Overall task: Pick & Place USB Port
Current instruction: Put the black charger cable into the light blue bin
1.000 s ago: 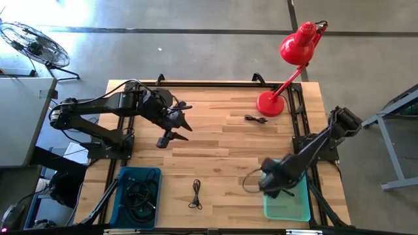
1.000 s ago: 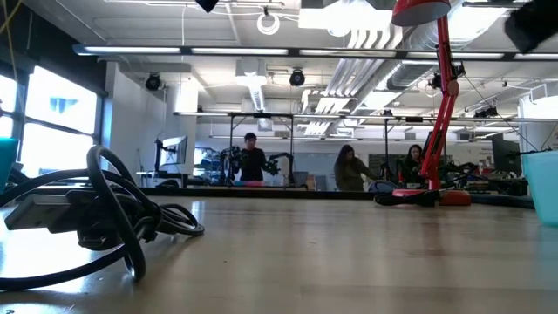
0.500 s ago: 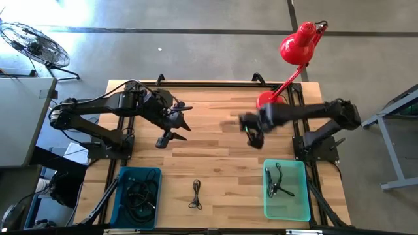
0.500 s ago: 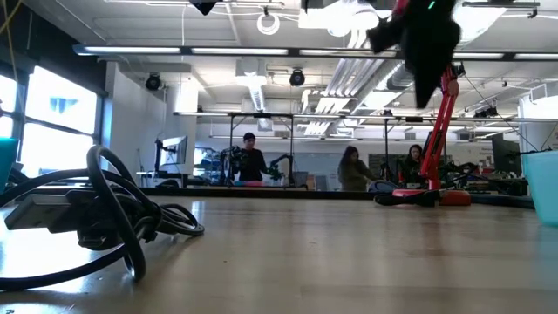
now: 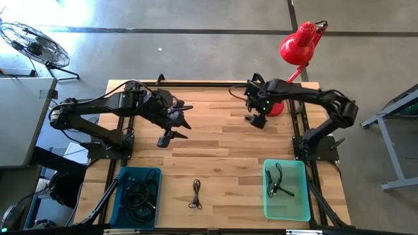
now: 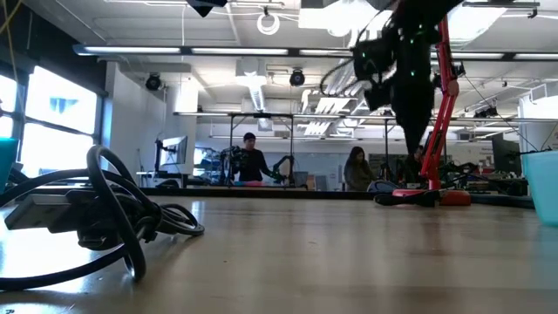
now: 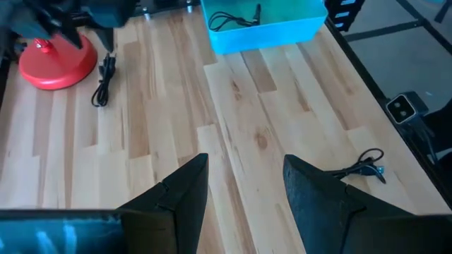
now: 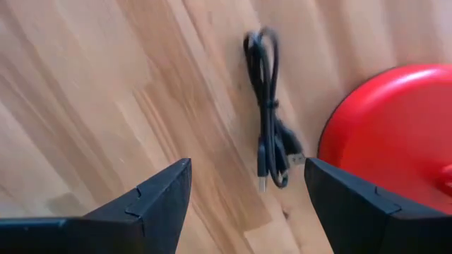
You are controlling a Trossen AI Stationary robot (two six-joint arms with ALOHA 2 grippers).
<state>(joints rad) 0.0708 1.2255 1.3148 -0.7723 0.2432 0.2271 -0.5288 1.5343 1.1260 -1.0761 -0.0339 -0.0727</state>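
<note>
right gripper point(image 5: 257, 119) fingers spread, empty, above cable point(image 8: 270, 148) | cable beside lamp base point(image 8: 395, 134) near table's far right corner, long axis running along the gap between the fingers | left gripper point(image 5: 171, 134) spread, empty, well apart | right arm nearer

Wide bare wood across the middle of the table point(image 5: 222, 156), with open passage between the two arms. Near the far right corner, a bundled black cable point(image 8: 272, 141) just beside the red lamp base point(image 8: 395, 134), right gripper point(image 5: 257, 120) above it with fingers spread. Along the near edge, blue bin point(image 5: 136, 194) at the left corner, small loose cable point(image 5: 196, 194) near the middle, green bin point(image 5: 286, 190) at the right corner; left gripper point(image 5: 171, 136) spread, left of centre.
</note>
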